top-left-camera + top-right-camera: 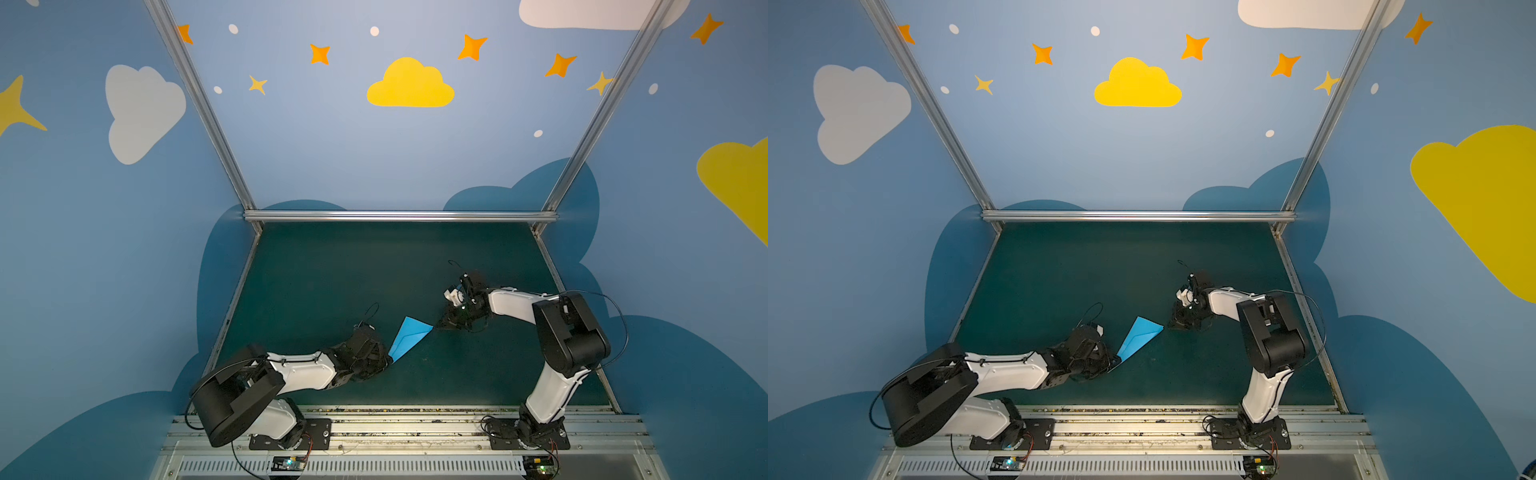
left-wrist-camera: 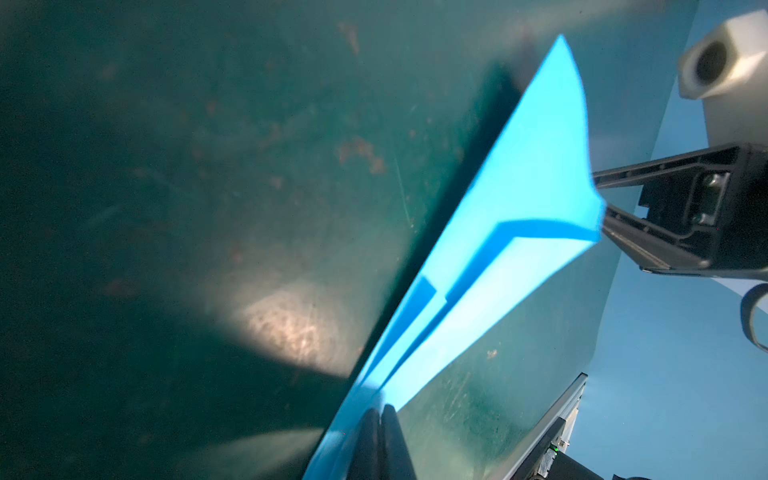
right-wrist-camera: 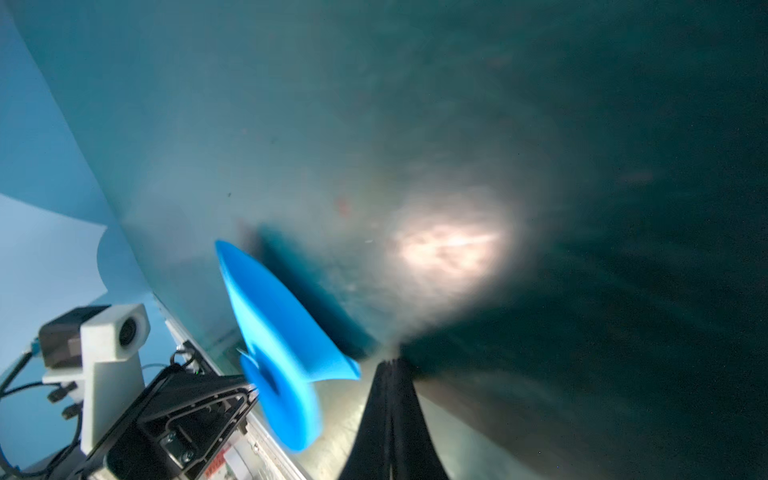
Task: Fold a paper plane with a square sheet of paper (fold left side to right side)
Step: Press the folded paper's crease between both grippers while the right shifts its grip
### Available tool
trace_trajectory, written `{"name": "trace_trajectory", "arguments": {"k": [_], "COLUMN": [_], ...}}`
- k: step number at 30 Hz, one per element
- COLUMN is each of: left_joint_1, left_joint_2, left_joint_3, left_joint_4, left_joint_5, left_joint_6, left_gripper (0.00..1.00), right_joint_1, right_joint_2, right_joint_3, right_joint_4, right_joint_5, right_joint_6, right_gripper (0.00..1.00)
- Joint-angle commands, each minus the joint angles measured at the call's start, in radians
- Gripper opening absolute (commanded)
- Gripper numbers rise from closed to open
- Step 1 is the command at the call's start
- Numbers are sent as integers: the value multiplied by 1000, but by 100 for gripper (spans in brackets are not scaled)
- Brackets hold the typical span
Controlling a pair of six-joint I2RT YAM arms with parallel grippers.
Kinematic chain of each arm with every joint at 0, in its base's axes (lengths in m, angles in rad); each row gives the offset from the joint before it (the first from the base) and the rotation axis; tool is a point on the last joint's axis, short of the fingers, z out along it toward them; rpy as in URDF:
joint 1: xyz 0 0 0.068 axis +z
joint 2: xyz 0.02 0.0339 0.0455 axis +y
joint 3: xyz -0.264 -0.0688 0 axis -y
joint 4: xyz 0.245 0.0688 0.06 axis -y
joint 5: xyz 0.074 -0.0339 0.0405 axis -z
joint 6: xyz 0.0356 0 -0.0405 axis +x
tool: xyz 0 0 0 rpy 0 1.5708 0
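There is one paper plane (image 1: 409, 338) on one bench (image 1: 332, 270). Two robot arms stand there: one left arm (image 1: 301, 370) and one right arm (image 1: 555, 388).

Left arm (image 1: 301, 368): lying low at lower left, reaching toward centre.
Left gripper (image 1: 386, 360): pinching the paper plane (image 1: 409, 340).
Right arm (image 1: 555, 386): standing at lower right, forearm bending leftward.
Right gripper (image 1: 438, 326): pointing down-left, jaws pressing together, holding nothing.

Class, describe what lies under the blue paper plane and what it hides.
Under the paper plane only the green table mat shows, darkened by its shadow. The mat directly beneath is covered, and the left gripper hides the plane's narrow end in both top views.
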Motion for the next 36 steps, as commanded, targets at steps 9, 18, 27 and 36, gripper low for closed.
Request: {"name": "trace_trajectory", "arguments": {"k": [9,18,27,36], "left_joint_1": [6,6,6,6], "left_joint_2": [-3,5,3,0], "left_joint_3": [-32,-26,-23,-23], "left_joint_4": [-123,-123,-130,-134], "left_joint_5": [-46,-43,-39,-41], "left_joint_6": [7,10,11,10], "left_gripper": [4,3,4,4], "right_joint_1": [181,423,531,537], "right_joint_2": [-244,-167,4,59], "right_joint_3": [-65,26,150,157], "right_joint_4": [-78,-15,-59,-59], "right_joint_5": [103,134,186,179], "right_joint_6": [48,114,38,27], "right_gripper": [0,0,0,0]}}
